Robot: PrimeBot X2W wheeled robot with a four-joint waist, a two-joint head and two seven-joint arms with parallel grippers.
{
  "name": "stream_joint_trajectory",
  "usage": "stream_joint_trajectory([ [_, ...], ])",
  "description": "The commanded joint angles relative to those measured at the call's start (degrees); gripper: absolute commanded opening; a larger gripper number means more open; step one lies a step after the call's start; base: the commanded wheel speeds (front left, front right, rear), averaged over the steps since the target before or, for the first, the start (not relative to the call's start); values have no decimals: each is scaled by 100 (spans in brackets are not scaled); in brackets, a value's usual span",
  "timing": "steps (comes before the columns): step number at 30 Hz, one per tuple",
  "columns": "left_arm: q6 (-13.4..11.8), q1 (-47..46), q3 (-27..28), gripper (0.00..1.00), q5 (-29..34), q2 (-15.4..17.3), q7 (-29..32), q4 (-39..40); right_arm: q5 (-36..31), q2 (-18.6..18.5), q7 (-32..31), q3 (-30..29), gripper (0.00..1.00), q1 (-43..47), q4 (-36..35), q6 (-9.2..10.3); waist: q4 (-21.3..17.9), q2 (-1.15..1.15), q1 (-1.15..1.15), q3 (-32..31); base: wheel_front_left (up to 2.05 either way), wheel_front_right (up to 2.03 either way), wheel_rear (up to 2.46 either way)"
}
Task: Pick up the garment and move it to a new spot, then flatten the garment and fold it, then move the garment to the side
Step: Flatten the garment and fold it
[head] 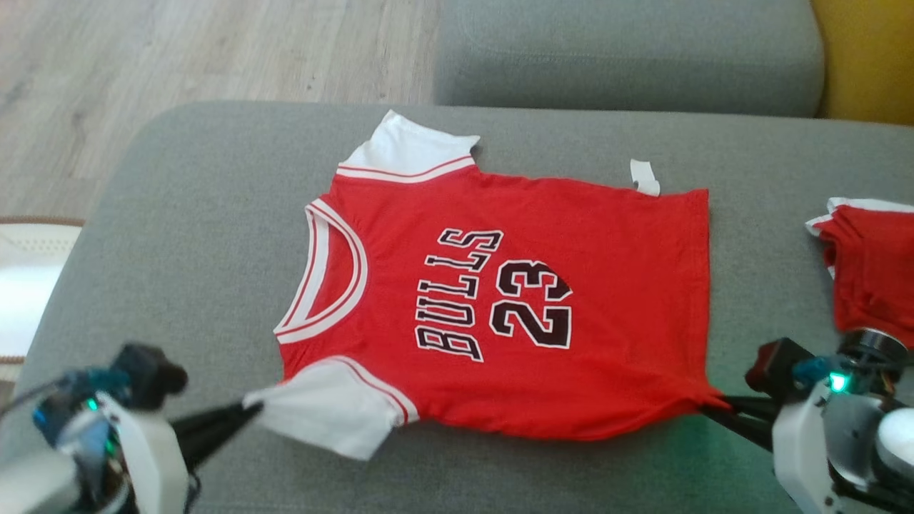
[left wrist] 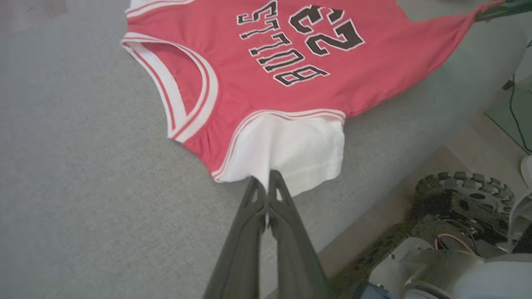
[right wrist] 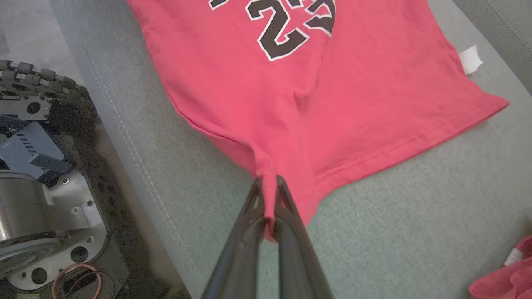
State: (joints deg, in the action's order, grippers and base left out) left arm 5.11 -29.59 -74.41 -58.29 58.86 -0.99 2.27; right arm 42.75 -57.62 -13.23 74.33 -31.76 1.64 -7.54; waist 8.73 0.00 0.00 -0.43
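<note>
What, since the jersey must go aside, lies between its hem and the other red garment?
Bare grey cushion, seen in the head view, separates the jersey from the red garment.

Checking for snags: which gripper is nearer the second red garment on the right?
Right. The right gripper pinches the jersey hem near the second garment; the left gripper holds the white sleeve, far off.

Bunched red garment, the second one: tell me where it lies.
In the head view the bunched red garment lies on the grey sofa at the right edge, apart from the hem of the jersey, just beyond the right gripper.
</note>
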Motion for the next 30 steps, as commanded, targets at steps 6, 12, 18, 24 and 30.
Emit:
stream_joint_trajectory([
  [6, 112, -814, 527, 0, 65, 248, 80, -207, -47, -7, -112, -98, 0, -409, -13, 5, 3, 0, 0, 349, 0, 0, 0],
  [12, 200, -1312, 523, 0, 262, -79, 185, -562, 16, 49, -147, -98, 0, -730, 337, 5, -50, 0, 0, 611, 0, 0, 0],
  [18, 232, -1779, 456, 0, 419, -358, 173, -978, 95, 125, -151, -98, 0, -1067, 637, 5, -153, 0, 0, 853, 0, 0, 0],
  [24, 235, -2244, 284, 0, 586, -574, 132, -1313, 153, 260, -116, -98, 0, -1272, 810, 5, -270, 0, 0, 1043, 0, 0, 0],
  [30, 236, -2652, 160, 0, 722, -754, 172, -1697, 317, 486, -83, -98, 0, -1510, 959, 5, -406, 0, 0, 1195, 0, 0, 0],
])
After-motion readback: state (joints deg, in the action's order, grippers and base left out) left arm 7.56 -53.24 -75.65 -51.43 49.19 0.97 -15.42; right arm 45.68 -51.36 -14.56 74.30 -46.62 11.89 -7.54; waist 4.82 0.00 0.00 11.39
